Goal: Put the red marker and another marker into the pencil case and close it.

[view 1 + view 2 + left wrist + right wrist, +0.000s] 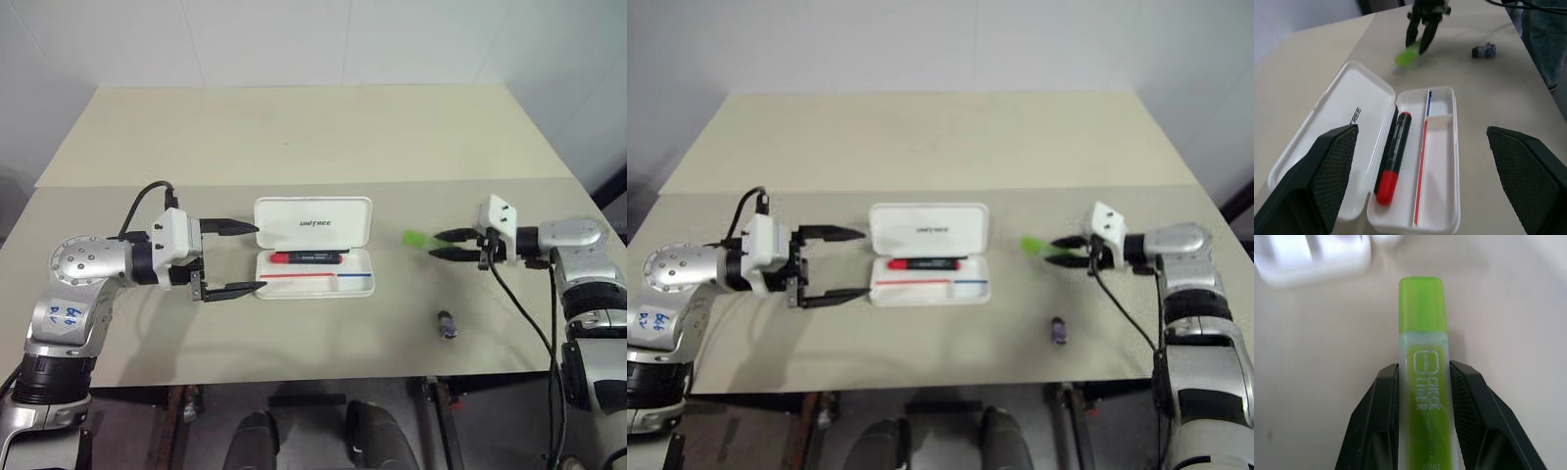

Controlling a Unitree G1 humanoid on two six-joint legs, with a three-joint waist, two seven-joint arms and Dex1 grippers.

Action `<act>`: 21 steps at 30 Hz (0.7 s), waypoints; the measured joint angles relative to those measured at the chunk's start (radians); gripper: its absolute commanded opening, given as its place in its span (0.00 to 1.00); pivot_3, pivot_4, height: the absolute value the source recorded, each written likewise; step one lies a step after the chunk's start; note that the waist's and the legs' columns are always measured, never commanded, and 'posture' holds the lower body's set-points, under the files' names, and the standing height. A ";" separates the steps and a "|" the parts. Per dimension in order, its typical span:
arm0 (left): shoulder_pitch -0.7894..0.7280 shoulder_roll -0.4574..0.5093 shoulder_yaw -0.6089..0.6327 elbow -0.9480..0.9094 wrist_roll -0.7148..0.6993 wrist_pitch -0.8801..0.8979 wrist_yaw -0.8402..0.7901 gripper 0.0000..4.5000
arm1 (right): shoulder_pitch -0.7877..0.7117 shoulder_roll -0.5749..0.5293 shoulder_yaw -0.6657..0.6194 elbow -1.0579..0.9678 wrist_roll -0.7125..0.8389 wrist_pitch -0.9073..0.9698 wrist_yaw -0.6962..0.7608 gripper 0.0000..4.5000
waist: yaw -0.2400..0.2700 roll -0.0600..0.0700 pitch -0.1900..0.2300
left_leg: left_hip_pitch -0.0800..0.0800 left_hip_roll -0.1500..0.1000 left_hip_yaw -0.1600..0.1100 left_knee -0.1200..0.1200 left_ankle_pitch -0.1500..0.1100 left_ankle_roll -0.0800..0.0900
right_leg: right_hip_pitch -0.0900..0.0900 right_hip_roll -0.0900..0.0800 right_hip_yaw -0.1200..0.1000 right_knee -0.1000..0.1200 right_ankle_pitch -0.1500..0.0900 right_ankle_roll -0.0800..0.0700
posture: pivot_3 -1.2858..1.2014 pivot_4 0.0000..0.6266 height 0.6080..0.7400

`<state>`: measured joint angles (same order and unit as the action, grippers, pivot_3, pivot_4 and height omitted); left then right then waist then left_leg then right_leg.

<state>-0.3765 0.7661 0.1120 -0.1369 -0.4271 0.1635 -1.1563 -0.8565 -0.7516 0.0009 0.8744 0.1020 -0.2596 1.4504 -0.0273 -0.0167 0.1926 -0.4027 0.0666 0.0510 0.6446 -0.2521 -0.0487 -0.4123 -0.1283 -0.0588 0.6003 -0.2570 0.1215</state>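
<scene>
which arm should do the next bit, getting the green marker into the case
Right. The right gripper already holds the green marker between its fingers, off to the open pencil case's right. The left gripper is open and empty beside the case, where the red marker already lies.

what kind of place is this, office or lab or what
Probably a robot test bench in a lab: a plain beige table against bare white walls, holding just an open pencil case, a green marker and a small dark object.
</scene>
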 measured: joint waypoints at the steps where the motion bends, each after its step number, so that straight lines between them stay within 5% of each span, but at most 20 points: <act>1: 0.006 0.002 0.008 0.005 -0.001 0.000 -0.001 1.00 | 0.021 -0.010 -0.003 -0.075 0.022 0.031 0.013 0.24 | 0.001 0.000 0.000 | 0.000 0.000 0.000 0.000 -0.001 0.000 | 0.000 0.000 0.000 0.001 0.000 0.000 | 0.52 0.24 1.00; 10: 0.081 0.028 0.036 0.077 0.005 -0.046 -0.023 1.00 | 0.210 0.012 0.072 -0.809 0.183 0.500 -0.039 0.24 | 0.004 0.000 0.000 | -0.002 0.000 0.000 0.001 -0.005 0.005 | -0.002 0.000 0.000 -0.001 -0.001 0.000 | 0.52 0.24 1.00; 21: 0.134 0.036 0.042 0.142 0.025 -0.101 -0.037 1.00 | 0.148 0.196 0.305 -0.940 0.097 0.701 -0.230 0.24 | 0.002 0.000 0.000 | -0.003 0.001 0.001 0.001 -0.006 0.006 | -0.003 0.000 -0.001 0.000 -0.001 -0.001 | 0.52 0.24 1.00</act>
<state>-0.2424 0.8021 0.1542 0.0054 -0.4023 0.0624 -1.1934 -0.7088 -0.5555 0.3064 -0.0659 0.1990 0.4418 1.2200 -0.0254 -0.0171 0.1925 -0.4052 0.0671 0.0516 0.6459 -0.2583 -0.0424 -0.4153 -0.1286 -0.0594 0.6007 -0.2580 0.1205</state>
